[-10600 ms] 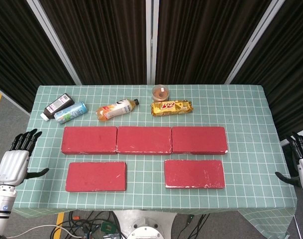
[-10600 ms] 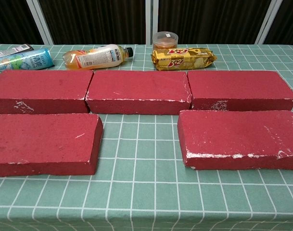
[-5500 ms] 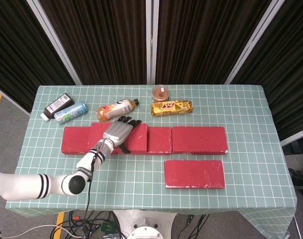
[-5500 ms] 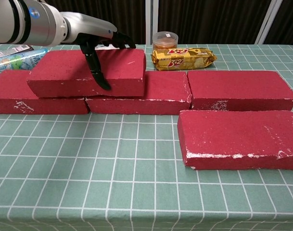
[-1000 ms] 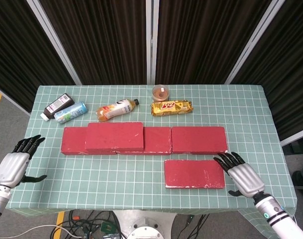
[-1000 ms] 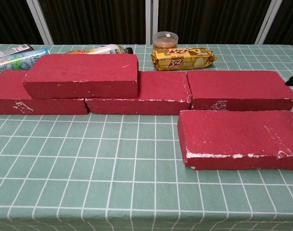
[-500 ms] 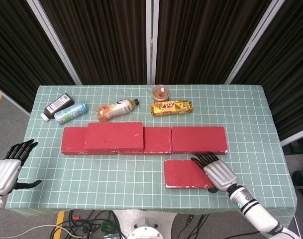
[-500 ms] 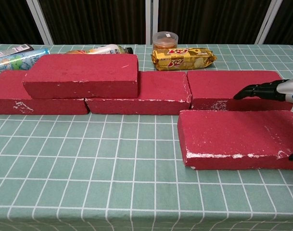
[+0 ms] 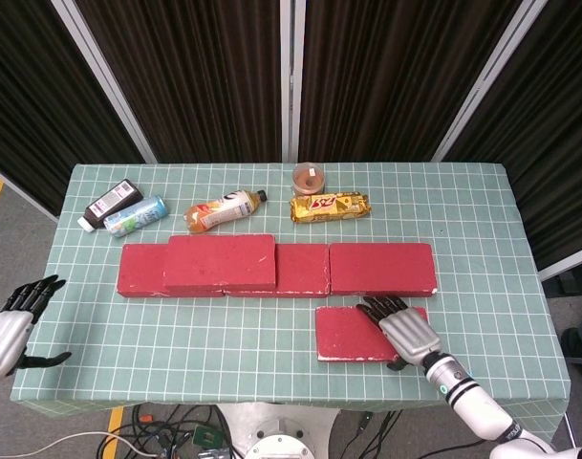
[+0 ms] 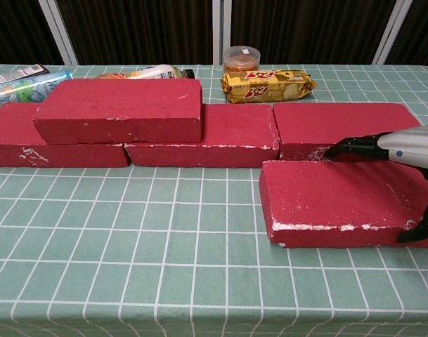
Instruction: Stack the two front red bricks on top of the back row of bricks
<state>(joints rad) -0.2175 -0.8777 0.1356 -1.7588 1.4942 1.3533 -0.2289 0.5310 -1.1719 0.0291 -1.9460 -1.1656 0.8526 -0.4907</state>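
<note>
One red brick (image 9: pixel 220 262) (image 10: pixel 119 111) lies stacked on the back row, across the left back brick (image 9: pixel 140 272) and the middle one (image 9: pixel 304 270). The right back brick (image 9: pixel 381 268) (image 10: pixel 340 126) carries nothing. The remaining front brick (image 9: pixel 353 333) (image 10: pixel 333 203) lies flat on the cloth in front of it. My right hand (image 9: pixel 402 331) (image 10: pixel 400 151) lies over this brick's right half, with its fingers (image 10: pixel 351 147) reaching to the far edge and the thumb by the near face. My left hand (image 9: pixel 6 338) hangs open off the table's left edge.
Along the back of the green checked table (image 9: pixel 271 382) lie a dark bottle (image 9: pixel 111 204), a blue can (image 9: pixel 136 215), an orange drink bottle (image 9: pixel 222 209) (image 10: pixel 140 72), a yellow biscuit pack (image 9: pixel 329 206) (image 10: pixel 268 84) and a small lidded cup (image 9: pixel 309 177).
My right hand has slid left, further onto the front brick, its fingers now at the far edge. My left hand has drawn back a little further left. The bricks have not moved since the left front one was set on the back row.
</note>
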